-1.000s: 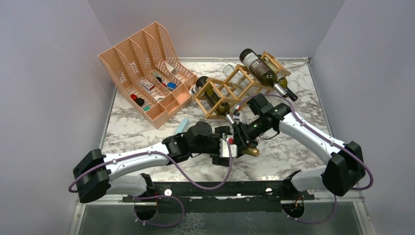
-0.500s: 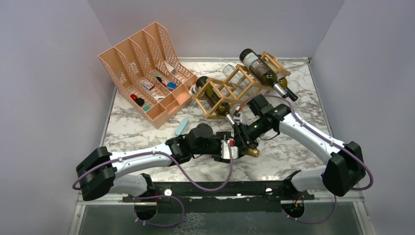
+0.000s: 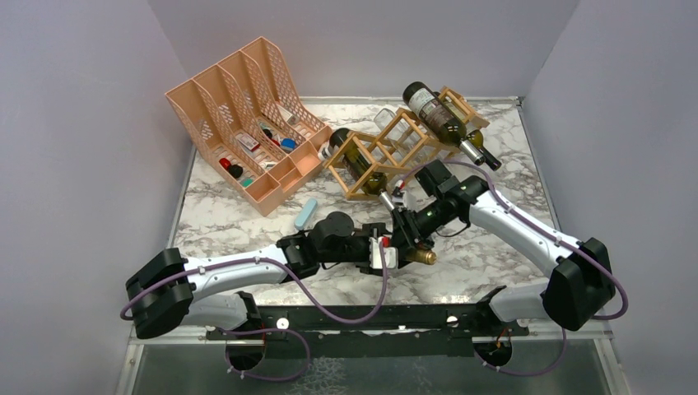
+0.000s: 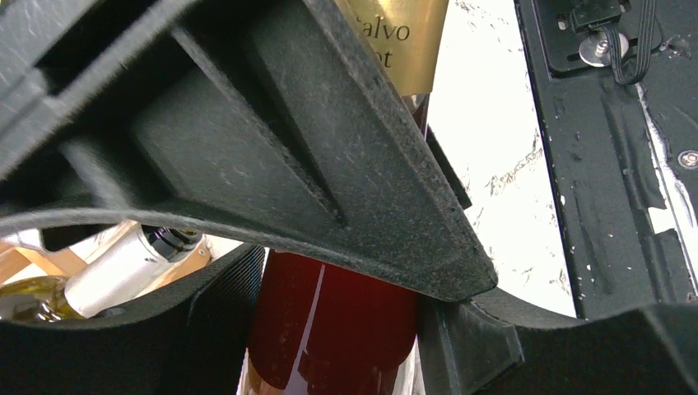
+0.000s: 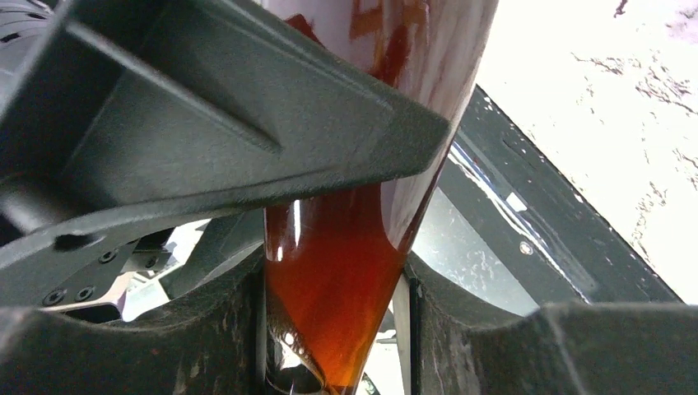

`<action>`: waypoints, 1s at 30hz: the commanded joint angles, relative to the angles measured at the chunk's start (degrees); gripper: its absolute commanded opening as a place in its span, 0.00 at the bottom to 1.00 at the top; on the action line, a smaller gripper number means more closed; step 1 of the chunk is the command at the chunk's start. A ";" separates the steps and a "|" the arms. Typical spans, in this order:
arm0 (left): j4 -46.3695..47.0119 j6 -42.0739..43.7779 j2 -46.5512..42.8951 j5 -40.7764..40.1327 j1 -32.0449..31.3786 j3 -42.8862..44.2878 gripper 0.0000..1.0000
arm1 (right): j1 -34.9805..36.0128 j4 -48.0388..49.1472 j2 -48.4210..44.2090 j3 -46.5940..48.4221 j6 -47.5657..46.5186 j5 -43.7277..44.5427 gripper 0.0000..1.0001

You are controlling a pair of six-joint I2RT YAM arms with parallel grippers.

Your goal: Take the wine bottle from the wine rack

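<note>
Red wine bottle [image 3: 414, 249] off the wooden wine rack [image 3: 403, 144], just in front of it. Left gripper [image 4: 329, 329] and right gripper [image 5: 333, 329] both pinch the bottle.

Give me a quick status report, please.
Both end effectors shut on the gold-foiled red glass wine bottle. Bottle clear of the tan wooden lattice rack. Nothing in the way.

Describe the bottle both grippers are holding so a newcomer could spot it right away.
Start at the wine rack at the back of the marble table, then come toward the arms. Between the left gripper and right gripper sits a red bottle, the only gold-foiled one.
</note>
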 commanded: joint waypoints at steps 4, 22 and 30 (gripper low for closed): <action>3.80 -5.83 -2.05 -1.46 -0.08 -2.31 0.24 | 0.08 9.55 -5.30 2.43 -3.16 -11.85 0.61; 3.92 -10.75 -7.10 -7.36 -0.90 -3.84 0.12 | -0.14 13.02 -9.74 12.01 5.24 10.97 0.89; 2.78 -17.32 -10.73 -13.10 -0.91 -3.94 0.04 | -0.23 10.32 -10.27 24.77 1.86 33.14 0.95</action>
